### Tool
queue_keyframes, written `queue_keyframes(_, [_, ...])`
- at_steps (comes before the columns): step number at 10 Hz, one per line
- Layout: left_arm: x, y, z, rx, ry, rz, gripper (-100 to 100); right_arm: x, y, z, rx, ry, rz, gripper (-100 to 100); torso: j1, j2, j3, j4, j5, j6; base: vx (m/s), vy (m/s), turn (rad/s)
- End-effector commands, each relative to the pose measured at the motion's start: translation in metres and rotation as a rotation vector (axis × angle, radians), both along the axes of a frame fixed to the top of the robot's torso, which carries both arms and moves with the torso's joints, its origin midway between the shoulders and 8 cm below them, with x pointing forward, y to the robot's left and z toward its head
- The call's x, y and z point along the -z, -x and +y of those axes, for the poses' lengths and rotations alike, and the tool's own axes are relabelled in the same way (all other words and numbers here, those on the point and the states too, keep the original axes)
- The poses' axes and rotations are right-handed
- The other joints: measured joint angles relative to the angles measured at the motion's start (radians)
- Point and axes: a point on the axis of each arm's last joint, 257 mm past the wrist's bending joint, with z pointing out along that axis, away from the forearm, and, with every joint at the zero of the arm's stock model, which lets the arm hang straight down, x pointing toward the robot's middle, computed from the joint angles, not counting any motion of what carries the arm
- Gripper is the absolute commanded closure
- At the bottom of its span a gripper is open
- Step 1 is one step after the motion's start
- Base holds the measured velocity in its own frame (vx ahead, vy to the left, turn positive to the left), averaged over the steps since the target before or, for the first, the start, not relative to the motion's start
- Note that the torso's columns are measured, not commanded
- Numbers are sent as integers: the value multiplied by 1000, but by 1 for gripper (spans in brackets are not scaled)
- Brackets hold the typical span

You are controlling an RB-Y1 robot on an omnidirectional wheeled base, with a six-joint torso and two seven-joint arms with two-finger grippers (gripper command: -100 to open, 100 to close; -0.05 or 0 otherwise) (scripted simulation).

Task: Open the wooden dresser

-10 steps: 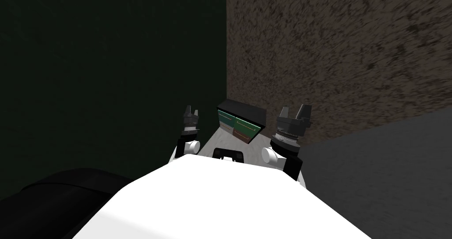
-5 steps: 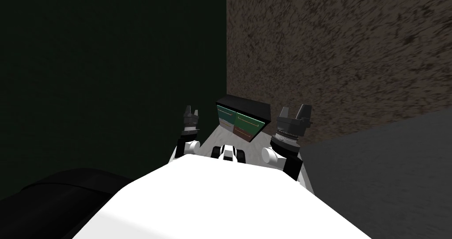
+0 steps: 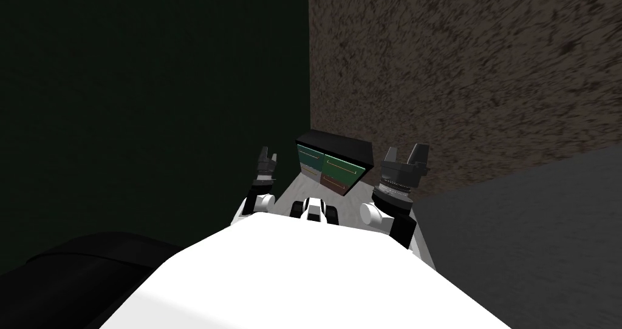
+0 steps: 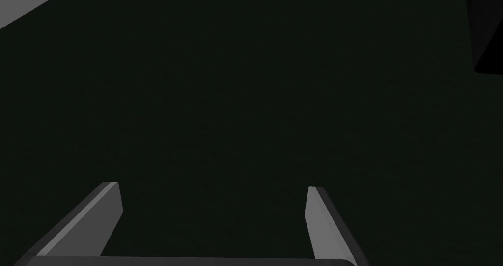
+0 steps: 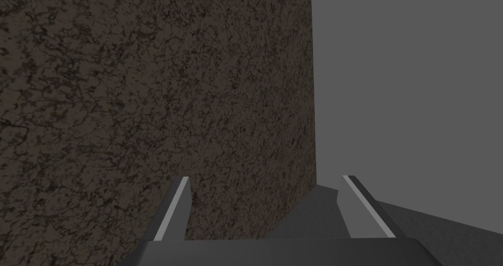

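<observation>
The small dresser (image 3: 334, 169), with a black top and green and brown drawer fronts, stands on the pale grey floor (image 3: 290, 193) in the corner where the dark green wall (image 3: 152, 101) meets the speckled brown wall (image 3: 461, 70). It lies ahead of and below both hands, between them and apart from each. Its thin, light handles run lengthwise across the drawer fronts, which are angled toward the left hand (image 3: 266, 159); that hand appears marginally better placed. The right hand (image 3: 406, 153) is raised beside the dresser's far end. Both hands point upward at the walls, not at the drawers. The left fingers (image 4: 105, 209) are spread and hold nothing; the right fingers (image 5: 177, 204) likewise. All drawers appear closed. The approach is judged already begun.
</observation>
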Motion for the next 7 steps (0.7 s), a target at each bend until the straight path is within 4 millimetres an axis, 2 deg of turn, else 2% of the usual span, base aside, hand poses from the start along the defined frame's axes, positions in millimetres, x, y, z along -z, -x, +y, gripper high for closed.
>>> queue_keyframes(1, [23,-10,-4,25,-18,46,-100,0,0,0,0,0,0,0,0,1,0,0,0,0,57,14,-57])
queue_keyframes(3, [44,-18,-8,41,-24,86,-100,0,0,0,0,0,0,0,-1,1,1,0,0,0,69,16,-73])
queue_keyframes(4, [44,-18,-8,41,-24,86,-100,0,0,0,0,0,0,0,0,1,0,0,0,0,50,15,-17])
queue_keyframes(7, [76,-29,-14,63,-29,146,-100,0,0,0,0,0,0,0,-1,1,1,0,0,0,59,11,-62])
